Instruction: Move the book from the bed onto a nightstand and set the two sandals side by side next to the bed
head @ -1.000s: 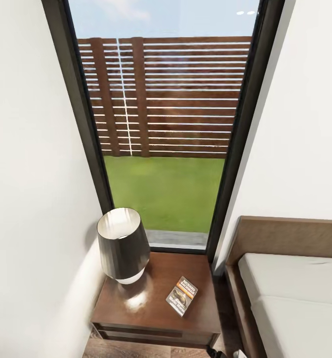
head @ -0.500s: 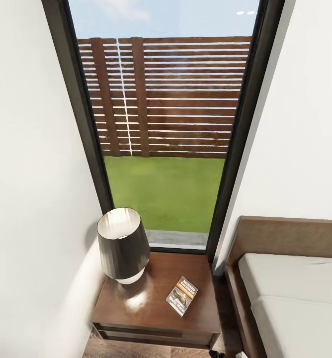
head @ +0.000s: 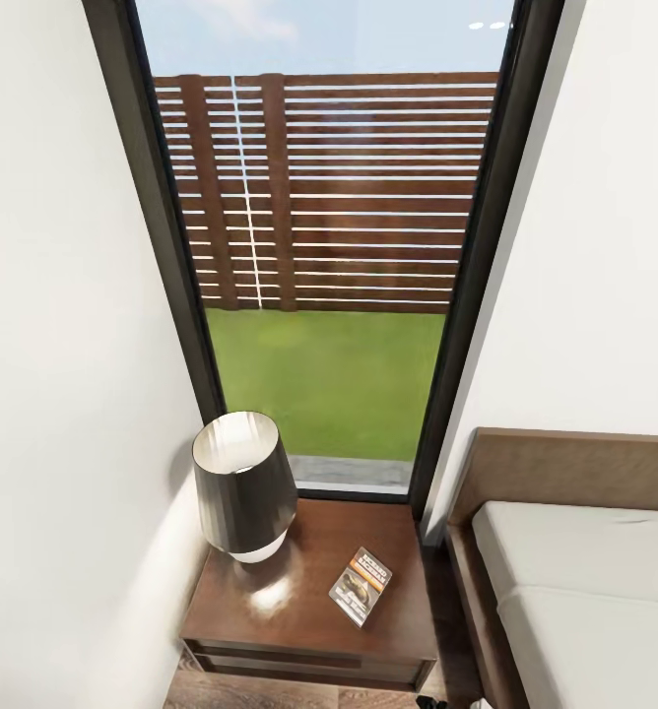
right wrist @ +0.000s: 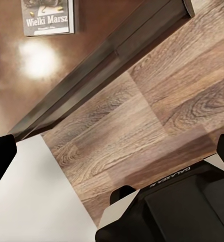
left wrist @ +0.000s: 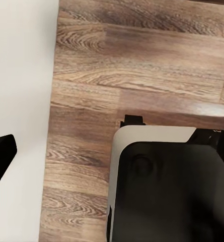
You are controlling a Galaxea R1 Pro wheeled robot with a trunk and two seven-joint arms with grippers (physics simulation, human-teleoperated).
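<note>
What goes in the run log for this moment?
book: flat on nightstand, beside lamp | bed: bare | sandals: pending | right tool: open, empty

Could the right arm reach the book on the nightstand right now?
Probably yes: the book lies flat and uncovered on the nightstand, apart from the lamp, and the right wrist view shows it nearby.

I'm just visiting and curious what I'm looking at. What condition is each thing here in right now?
book: lying flat on the nightstand, cover up, closed.
nightstand: drawer shut, carrying the book and a lamp.
lamp: upright; lit or not, can't tell.
bed: mattress bare where visible.
right gripper: open, holding nothing, above the wooden floor.
</note>
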